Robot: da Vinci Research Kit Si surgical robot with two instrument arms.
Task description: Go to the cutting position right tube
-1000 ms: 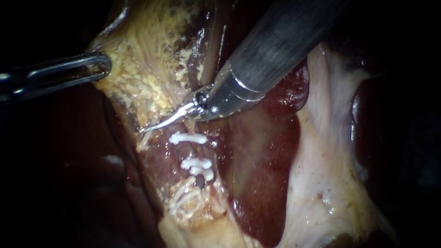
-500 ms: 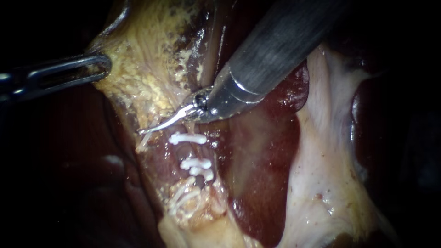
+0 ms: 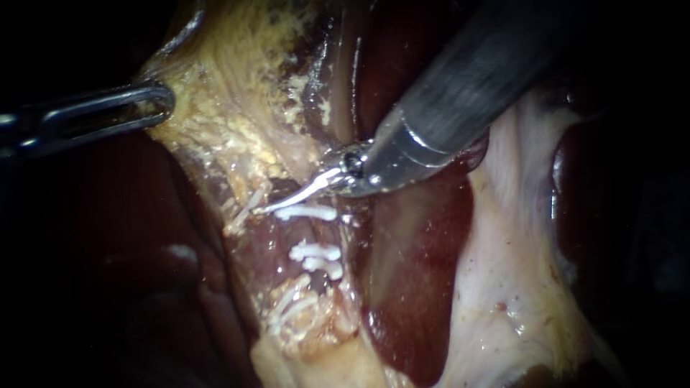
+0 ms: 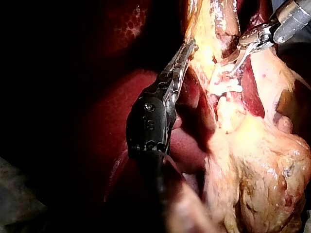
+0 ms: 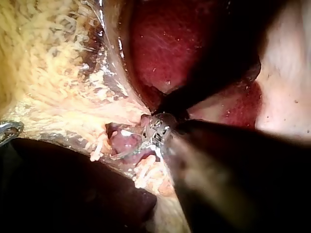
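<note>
Liver point(image 3: 410, 280) backdrop | left instrument point(image 3: 159, 100) jaws clamp tissue point(image 3: 215, 122) | right instrument point(image 3: 269, 208) jaws open beside clip point(image 3: 307, 213)

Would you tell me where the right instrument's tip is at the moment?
In the endoscope view, the curved tip of the right instrument lies near the middle, just above the uppermost white clip on the tube.

This was a surgical bench. 2 slender metal instruments worked close over a wet, dark red liver point(image 3: 410, 287): the left instrument point(image 3: 154, 100), clamped on yellow tissue point(image 3: 230, 108), and the right instrument point(image 3: 295, 200). White clips point(image 3: 305, 213) crossed a tube point(image 3: 286, 234), and blackness lay all around.
</note>
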